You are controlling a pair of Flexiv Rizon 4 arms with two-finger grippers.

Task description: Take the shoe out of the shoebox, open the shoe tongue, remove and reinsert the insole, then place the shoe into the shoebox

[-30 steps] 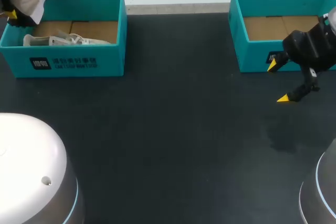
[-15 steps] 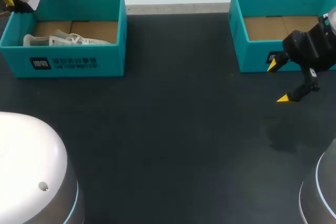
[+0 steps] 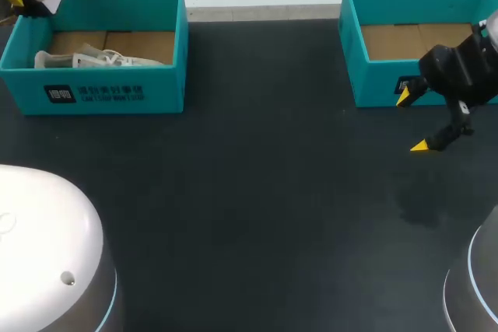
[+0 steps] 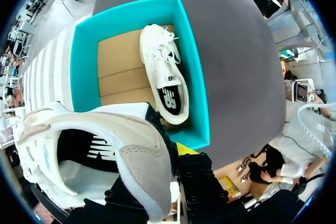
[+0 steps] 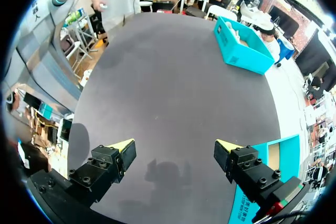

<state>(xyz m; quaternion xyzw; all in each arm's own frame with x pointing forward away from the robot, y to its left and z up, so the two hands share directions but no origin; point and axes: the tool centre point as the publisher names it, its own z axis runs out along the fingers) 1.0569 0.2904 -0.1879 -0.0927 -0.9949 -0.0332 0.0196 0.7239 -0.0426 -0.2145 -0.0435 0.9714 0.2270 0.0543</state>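
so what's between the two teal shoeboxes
Only bare dark table lies between the left shoebox and the right shoebox, as the head view shows.

The counter (image 3: 264,192) was big, flat and very dark, almost black. Its top looked smooth and dull, not shiny. The light on it was soft and even, with no bright spots. A faint shadow (image 3: 424,204) lay on the counter near its right side. The far edge of the counter ran straight across in the head view. In both wrist views the top looked plain and dark grey. The right wrist view showed a soft shadow on it.
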